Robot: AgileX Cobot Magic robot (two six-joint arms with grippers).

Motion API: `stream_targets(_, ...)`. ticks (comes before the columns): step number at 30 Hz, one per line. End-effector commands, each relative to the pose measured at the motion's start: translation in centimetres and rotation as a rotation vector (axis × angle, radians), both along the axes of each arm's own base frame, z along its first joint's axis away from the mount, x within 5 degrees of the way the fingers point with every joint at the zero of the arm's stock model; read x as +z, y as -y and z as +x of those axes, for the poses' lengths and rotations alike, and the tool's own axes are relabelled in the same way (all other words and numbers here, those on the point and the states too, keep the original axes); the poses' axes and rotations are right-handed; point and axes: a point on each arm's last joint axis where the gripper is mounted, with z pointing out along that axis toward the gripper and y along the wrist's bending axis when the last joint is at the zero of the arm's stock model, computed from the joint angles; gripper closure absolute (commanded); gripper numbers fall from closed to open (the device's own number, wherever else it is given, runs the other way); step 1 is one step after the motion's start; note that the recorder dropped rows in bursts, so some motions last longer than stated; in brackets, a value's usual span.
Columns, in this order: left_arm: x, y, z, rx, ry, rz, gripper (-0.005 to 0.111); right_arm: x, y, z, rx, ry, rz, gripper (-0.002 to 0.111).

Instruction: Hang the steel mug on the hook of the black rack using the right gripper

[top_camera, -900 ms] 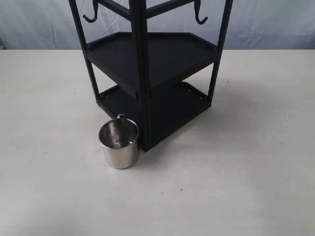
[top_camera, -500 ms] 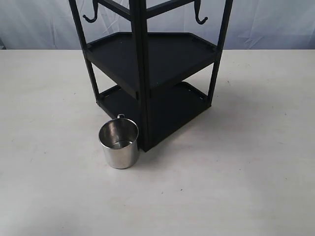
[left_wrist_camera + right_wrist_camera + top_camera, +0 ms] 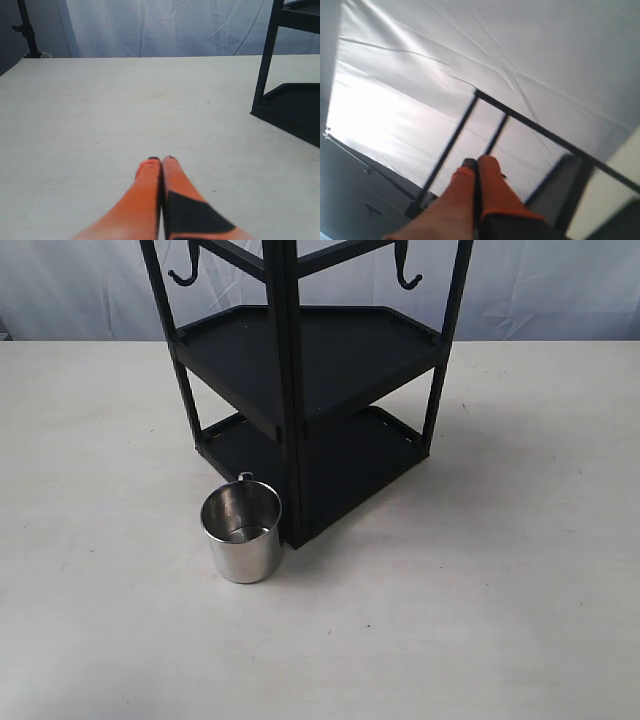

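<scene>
the mug [image 3: 242, 531] sat upright on the table [image 3: 480, 580], open end up, right by the front corner post of the rack [image 3: 310, 370]. looked like it was touching or just about touching the post, couldn't tell which. its thin wire handle poked out on the far side, toward the rack's bottom tray. nothing was holding it.

the rack stood mid-table with two angular trays showing, both bare. up at the top edge of the exterior view two hooks hung off the top bars, one on the left [image 3: 185, 272] and one on the right [image 3: 405, 275], nothing on either.

neither arm showed in the exterior view. the left gripper [image 3: 161, 161] was low over bare table, orange fingers pressed together with nothing between them, and a rack post and tray corner were off to the side, well apart from it. the right gripper [image 3: 476, 165] was also closed on nothing, tilted up at the white backdrop with thin black rack bars [image 3: 530, 125] blurry beyond its tips.
</scene>
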Motion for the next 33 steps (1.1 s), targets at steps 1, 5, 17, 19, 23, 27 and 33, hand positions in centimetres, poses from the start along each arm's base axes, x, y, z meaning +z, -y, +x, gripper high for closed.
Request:
stream_targets(1, 0.1, 0.0, 0.0, -0.004, 0.005, -0.005, 0.107, 4.0, -0.2, -0.9, -0.04, 0.07, -0.272, 0.109)
stream_targets(5, 0.1, 0.0, 0.0, -0.004, 0.005, -0.005, 0.107, 4.3, -1.3, 1.2, 0.102, -0.271, -0.49, 0.109)
stream_targets(17, 0.1, 0.0, 0.0, -0.004, 0.005, -0.005, 0.107, -1.3, -8.1, 12.1, 0.98, -0.768, -0.71, 0.109)
stream_targets(19, 0.1, 0.0, 0.0, -0.004, 0.005, -0.005, 0.107, -2.2, -9.4, 13.5, 1.001, -0.789, -0.717, 0.108)
stream_targets(23, 0.1, 0.0, 0.0, -0.004, 0.005, -0.005, 0.107, -2.4, -13.2, 15.3, 1.119, -0.615, -0.939, 0.098)
stream_targets(27, 0.1, 0.0, 0.0, -0.004, 0.005, -0.005, 0.107, -1.5, -17.6, 16.0, 1.18, -0.356, -1.164, 0.081)
stream_targets(33, 0.1, 0.0, 0.0, -0.004, 0.005, -0.005, 0.107, -0.1, -23.7, 17.1, 1.226, -0.214, -1.279, 0.055)
